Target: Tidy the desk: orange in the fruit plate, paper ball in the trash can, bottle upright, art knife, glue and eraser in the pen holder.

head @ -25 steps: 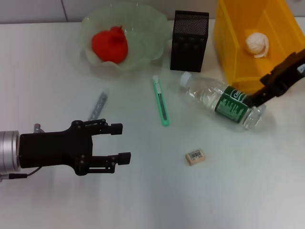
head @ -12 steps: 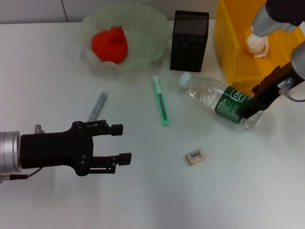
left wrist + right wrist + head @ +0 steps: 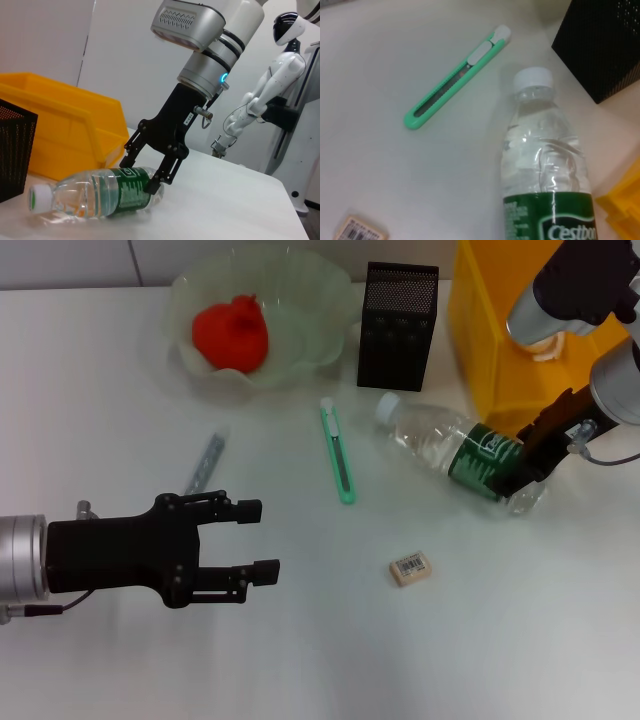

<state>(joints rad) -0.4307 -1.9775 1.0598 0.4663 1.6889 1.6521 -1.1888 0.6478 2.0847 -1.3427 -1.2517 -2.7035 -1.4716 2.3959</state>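
Note:
The bottle point(image 3: 455, 448) lies on its side, cap toward the pen holder point(image 3: 397, 325). My right gripper point(image 3: 527, 468) straddles its base end, and in the left wrist view the gripper point(image 3: 143, 173) has a finger pressed on each side of the bottle point(image 3: 100, 197). My left gripper point(image 3: 262, 538) hovers open over the table at the front left, holding nothing. The orange point(image 3: 231, 334) sits in the fruit plate point(image 3: 305, 295). On the table lie the green art knife point(image 3: 338, 452), the glue point(image 3: 207, 462) and the eraser point(image 3: 411, 568). My right arm mostly hides the paper ball point(image 3: 548, 352) in the yellow trash can point(image 3: 490, 340).
The right wrist view shows the bottle point(image 3: 545, 175), art knife point(image 3: 457, 85), a corner of the eraser point(image 3: 362, 231) and the pen holder point(image 3: 605, 45) close together. Another white robot point(image 3: 265, 100) stands beyond the table's far edge.
My right arm swung in over the trash can and its gripper settled onto the bottle's base end. The bottle shifted slightly. The left gripper barely moved.

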